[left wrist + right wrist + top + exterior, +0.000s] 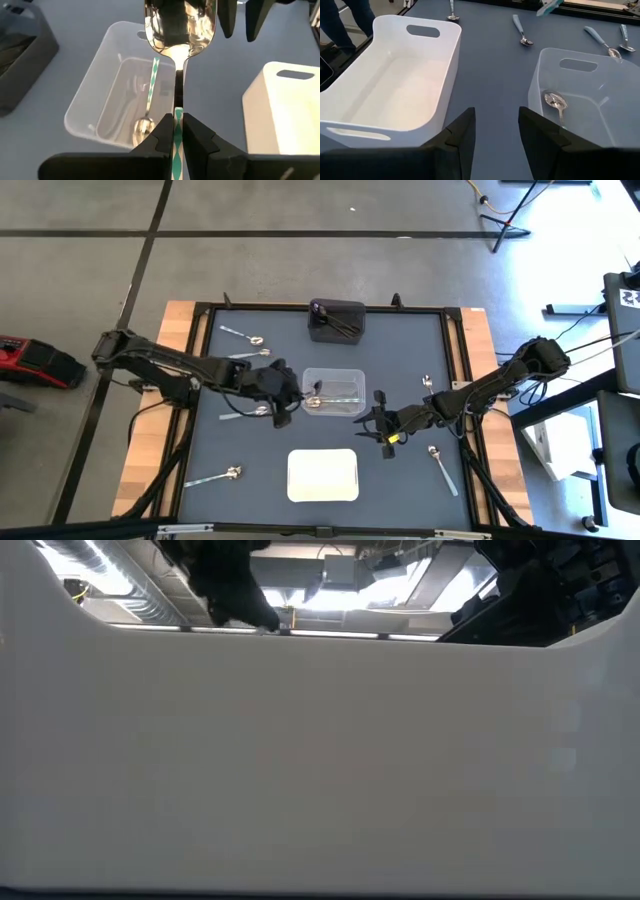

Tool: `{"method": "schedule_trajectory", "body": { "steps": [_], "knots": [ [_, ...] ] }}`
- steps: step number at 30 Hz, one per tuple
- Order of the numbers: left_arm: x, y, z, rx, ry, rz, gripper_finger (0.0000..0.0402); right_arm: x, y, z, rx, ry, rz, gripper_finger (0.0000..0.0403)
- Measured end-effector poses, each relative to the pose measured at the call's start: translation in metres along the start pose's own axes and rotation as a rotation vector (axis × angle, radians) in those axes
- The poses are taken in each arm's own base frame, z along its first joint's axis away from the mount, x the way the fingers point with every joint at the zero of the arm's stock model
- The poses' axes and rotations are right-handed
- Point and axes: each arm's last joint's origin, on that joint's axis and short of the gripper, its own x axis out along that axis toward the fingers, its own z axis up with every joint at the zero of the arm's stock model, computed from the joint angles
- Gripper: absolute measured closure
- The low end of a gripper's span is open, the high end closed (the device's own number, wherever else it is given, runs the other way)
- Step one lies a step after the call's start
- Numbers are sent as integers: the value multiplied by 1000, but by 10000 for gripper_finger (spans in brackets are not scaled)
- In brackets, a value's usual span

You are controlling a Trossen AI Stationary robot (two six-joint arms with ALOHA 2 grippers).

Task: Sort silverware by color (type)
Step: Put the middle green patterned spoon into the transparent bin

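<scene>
My left gripper (178,131) is clamped on the handle of a shiny spoon (180,30), whose bowl projects ahead of the fingers, just beside the clear tray (334,373)'s left edge. One spoon in the clear tray (556,101) lies on its floor. My right gripper (496,131) stands with jaws parted and empty, between the clear tray and the white tray (350,97).

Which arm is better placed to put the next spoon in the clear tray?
Left. Its gripper is shut on a spoon right beside the clear tray. The right gripper is open and holds nothing, between the clear and white trays.
</scene>
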Motion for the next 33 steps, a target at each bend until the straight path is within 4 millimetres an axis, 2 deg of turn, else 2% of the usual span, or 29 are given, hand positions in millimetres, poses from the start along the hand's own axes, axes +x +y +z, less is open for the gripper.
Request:
{"method": "schedule_trajectory", "body": {
  "steps": [4, 9, 14, 21, 33],
  "knots": [
    [14, -3, 1, 38, -21, -3, 382, 0, 0, -1, -2, 5, 0, 262],
    [21, -6, 16, 111, -187, -14, 382, 0, 0, 0, -2, 4, -16, 262],
    [47, 0, 21, 189, -260, 20, 382, 0, -1, 1, 1, -6, -24, 262],
    [86, 12, 6, 209, -186, 59, 382, 0, -1, 0, 8, 0, -23, 262],
    [113, 15, -13, 228, -88, 76, 369, 0, -1, -1, 0, 13, -35, 262]
  ]
}}
